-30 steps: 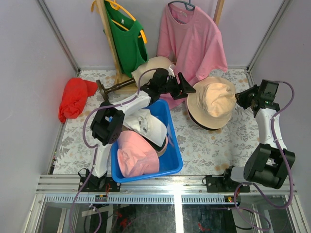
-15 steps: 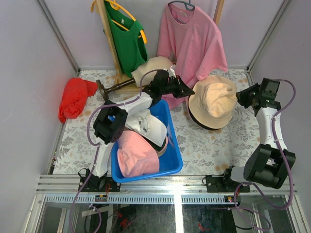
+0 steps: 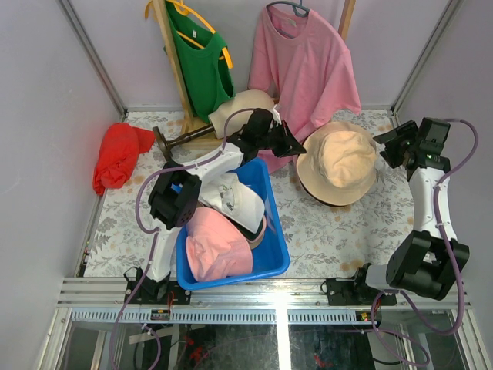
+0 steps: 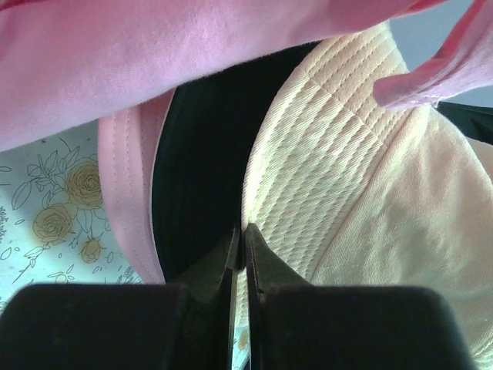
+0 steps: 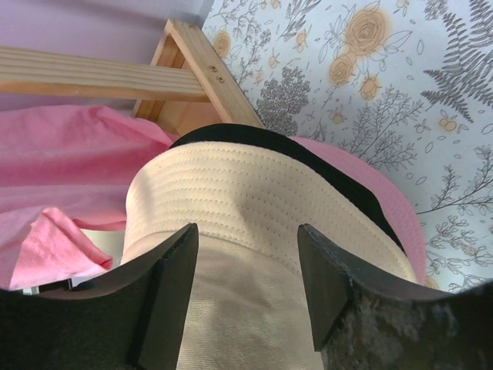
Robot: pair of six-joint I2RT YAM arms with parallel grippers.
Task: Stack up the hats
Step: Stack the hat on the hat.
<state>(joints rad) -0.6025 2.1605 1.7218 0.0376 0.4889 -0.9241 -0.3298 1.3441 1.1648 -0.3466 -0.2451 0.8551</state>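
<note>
Your left fingers (image 4: 258,266) are clenched at the brim of the tan hat (image 3: 339,158), right fingers (image 5: 166,293) spread apart beside it. It tops the pile (image 3: 320,199) on the table (image 3: 347,231); pink hat (image 3: 216,247) and white cap (image 3: 235,196) in the blue bin (image 3: 277,223) aren't stacked yet.

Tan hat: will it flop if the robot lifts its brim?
Probably floppy: the tan hat is thin stitched cloth with a wavy brim, so likely light too. Unlikely to roll, since it rests flat on the black hat.

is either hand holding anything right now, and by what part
The left hand is shut on the brim edge of the tan bucket hat. The right hand is open, holding nothing.
</note>
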